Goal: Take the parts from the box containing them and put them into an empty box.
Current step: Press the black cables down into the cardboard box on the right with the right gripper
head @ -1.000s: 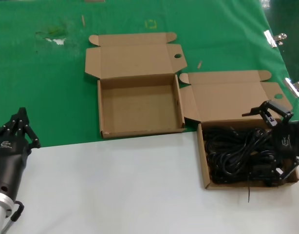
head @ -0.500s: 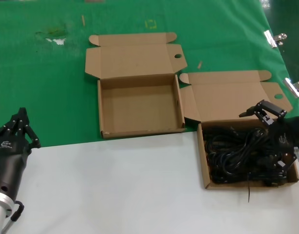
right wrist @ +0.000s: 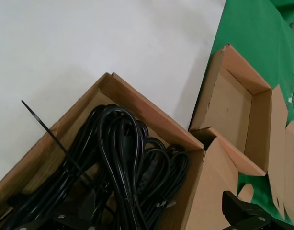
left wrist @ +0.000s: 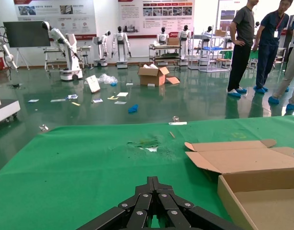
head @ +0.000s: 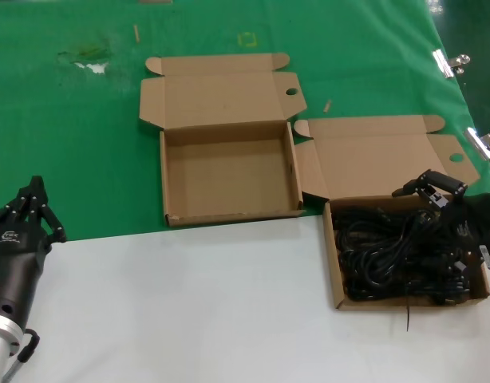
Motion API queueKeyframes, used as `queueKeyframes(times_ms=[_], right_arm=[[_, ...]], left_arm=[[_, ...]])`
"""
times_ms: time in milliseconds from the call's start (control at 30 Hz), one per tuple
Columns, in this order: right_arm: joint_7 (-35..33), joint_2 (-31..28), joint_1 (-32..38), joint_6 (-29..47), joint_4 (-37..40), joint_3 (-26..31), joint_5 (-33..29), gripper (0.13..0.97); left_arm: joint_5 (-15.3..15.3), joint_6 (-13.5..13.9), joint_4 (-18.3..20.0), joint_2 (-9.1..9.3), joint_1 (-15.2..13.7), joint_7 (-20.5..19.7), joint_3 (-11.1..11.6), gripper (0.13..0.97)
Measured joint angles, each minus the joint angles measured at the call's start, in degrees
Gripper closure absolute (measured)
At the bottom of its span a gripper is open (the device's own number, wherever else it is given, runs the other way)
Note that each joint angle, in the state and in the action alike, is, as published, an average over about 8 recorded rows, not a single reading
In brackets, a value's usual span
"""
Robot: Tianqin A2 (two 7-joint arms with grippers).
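The black power cords [head: 393, 254] lie tangled in the right-hand cardboard box [head: 333, 263], its lid flap open at the back. My right gripper [head: 441, 238] is open and low over the cords at the box's right side, one finger [head: 431, 182] near the back wall. From the right wrist, the cords [right wrist: 119, 158] fill the box [right wrist: 137, 110] under that gripper [right wrist: 130, 211]. The empty box [head: 229, 171] stands to the left, with a round hole in its lid [head: 291, 91]. My left gripper [head: 34, 191] is shut and parked at the near left, fingertips [left wrist: 156, 182] together.
Green cloth [head: 69, 144] covers the far half of the table, white surface [head: 189, 303] the near half. Metal clips [head: 448, 62] hold the cloth at the right edge. A thin black cable tie [head: 406, 315] sticks out over the full box's front wall.
My right gripper has sunk lower and shifted left into the box over the cords, still open. The left arm and both boxes have not moved.
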State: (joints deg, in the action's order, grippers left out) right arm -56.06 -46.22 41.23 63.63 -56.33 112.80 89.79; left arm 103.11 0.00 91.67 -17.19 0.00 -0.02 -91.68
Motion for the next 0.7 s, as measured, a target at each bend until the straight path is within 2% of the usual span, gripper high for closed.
queueKeyframes(times_ms=[167,467,700], right_arm=[[-1.19,0.53,0.22,-0.30,1.47,-0.16,0.04,0.183],[-2.08,0.82,-0.39,-0.58,2.15,-0.60,0.46,0.301],[-2.16,1.08,-0.51,-0.74,2.63,-0.83,0.65,0.462]], left_arm=[[0.00,0.00,0.00,0.00,0.00,0.00,0.00,0.957],[0.00,0.00,0.00,0.00,0.00,0.00,0.00,0.957],[0.00,0.00,0.00,0.00,0.00,0.00,0.00,0.957]])
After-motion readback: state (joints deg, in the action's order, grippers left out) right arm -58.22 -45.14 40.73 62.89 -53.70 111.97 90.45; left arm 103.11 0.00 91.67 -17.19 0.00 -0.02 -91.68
